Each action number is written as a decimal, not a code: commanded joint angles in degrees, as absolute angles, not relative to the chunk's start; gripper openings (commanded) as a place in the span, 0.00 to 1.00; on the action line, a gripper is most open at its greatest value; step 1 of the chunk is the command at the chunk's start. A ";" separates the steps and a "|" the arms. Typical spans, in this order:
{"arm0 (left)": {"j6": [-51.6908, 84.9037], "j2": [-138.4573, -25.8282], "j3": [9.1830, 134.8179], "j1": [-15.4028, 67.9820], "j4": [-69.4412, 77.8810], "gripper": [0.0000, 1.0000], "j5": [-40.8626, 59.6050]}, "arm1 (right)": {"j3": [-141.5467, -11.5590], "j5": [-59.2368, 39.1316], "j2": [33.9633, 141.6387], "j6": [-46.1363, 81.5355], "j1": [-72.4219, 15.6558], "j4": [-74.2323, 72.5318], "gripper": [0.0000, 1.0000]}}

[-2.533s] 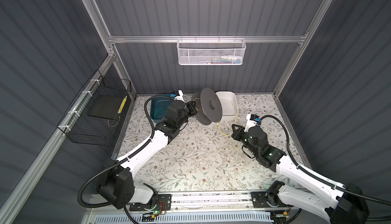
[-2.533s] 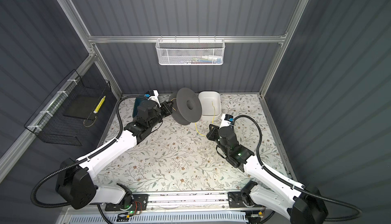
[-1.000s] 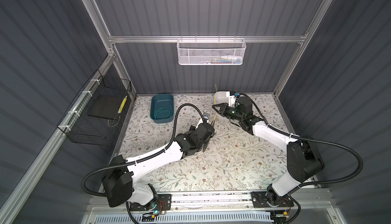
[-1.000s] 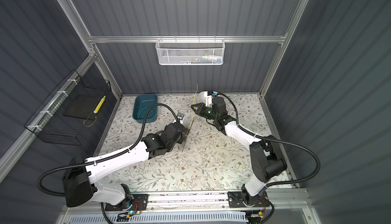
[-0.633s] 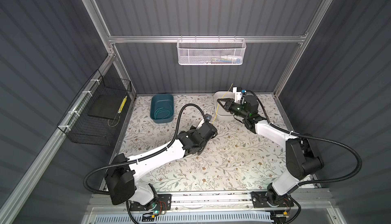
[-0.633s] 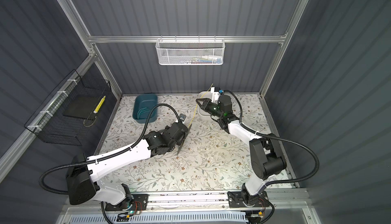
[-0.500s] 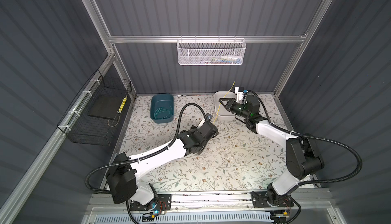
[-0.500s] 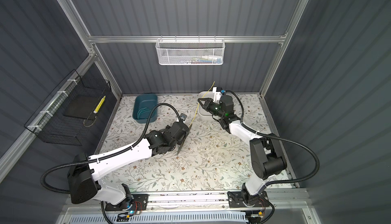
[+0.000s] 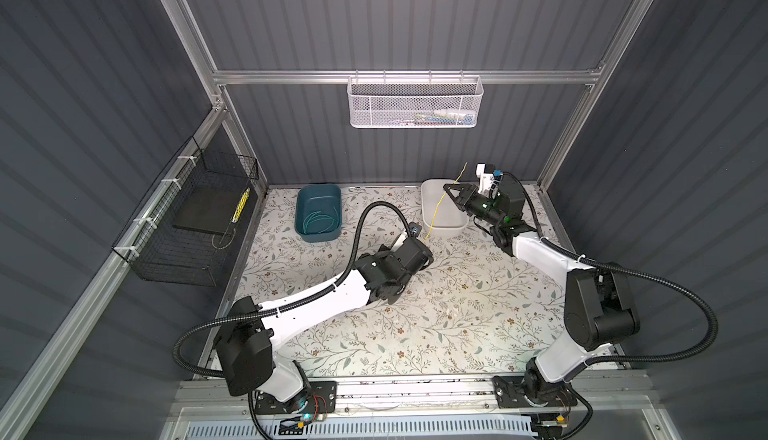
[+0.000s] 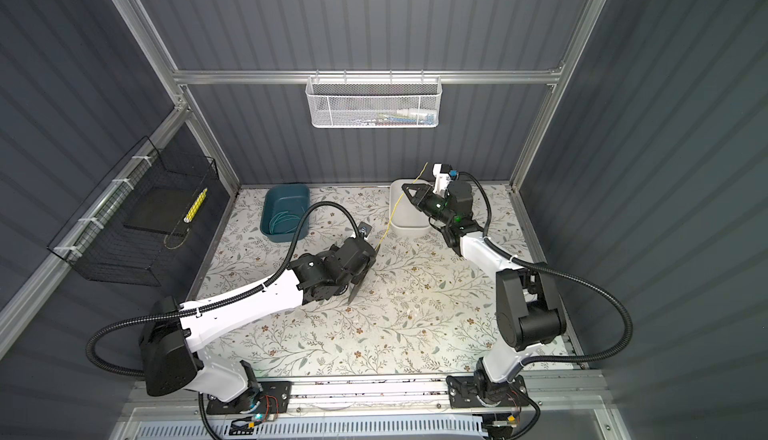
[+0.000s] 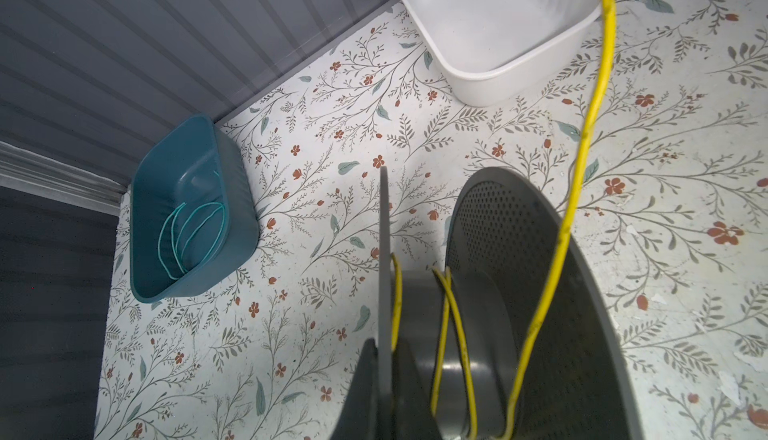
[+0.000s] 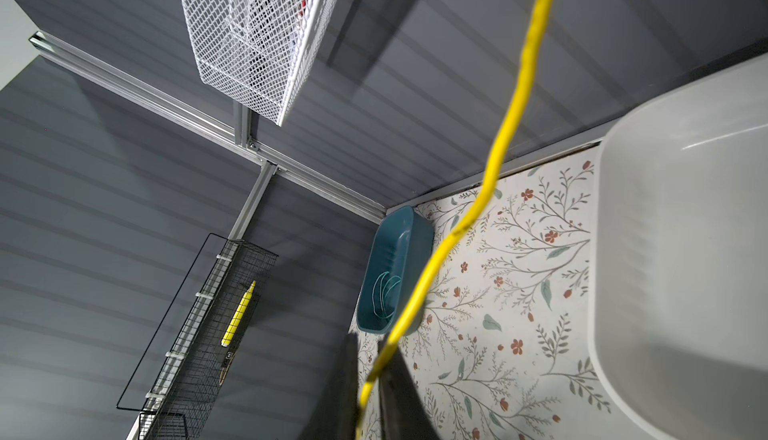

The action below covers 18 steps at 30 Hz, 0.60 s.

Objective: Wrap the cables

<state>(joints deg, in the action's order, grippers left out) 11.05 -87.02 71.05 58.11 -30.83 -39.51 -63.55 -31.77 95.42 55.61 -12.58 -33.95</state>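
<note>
Right wrist view: yellow cable (image 12: 503, 138) runs between the right jaws, can't tell if they pinch it. Left jaws clamp the spool (image 11: 511, 225), few turns wound just past them. Any slack and loops could hop off the flange.

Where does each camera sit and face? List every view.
Top views: high in front, looking down on the table; left arm and right arm show whole.
Left wrist: on the left arm, facing the back wall; left gripper shows, clamping the spool.
Right wrist: on the right arm, facing the black wire basket; right gripper straddles the yellow cable.
Shared by both wrist views: teal bin, white bin, cable.
</note>
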 commanded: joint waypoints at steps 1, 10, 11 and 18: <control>9.89 -88.33 71.13 58.93 -36.86 0.00 -37.70 | -65.49 -30.98 96.69 57.94 -10.31 -39.10 0.13; 9.69 -87.82 71.38 59.43 -37.05 0.00 -37.72 | -68.38 -31.56 96.92 57.04 -9.10 -36.95 0.13; 9.67 -87.63 71.28 59.46 -36.96 0.00 -37.73 | -68.57 -31.67 97.03 57.21 -8.99 -37.16 0.13; 9.93 -87.37 71.02 59.91 -37.02 0.00 -37.73 | -70.53 -32.60 97.45 57.67 -8.26 -36.62 0.06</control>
<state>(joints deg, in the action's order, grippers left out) 10.87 -87.15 71.31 58.96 -31.53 -39.68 -67.79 -32.93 97.06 58.06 -9.17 -34.70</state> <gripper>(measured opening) 0.085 0.071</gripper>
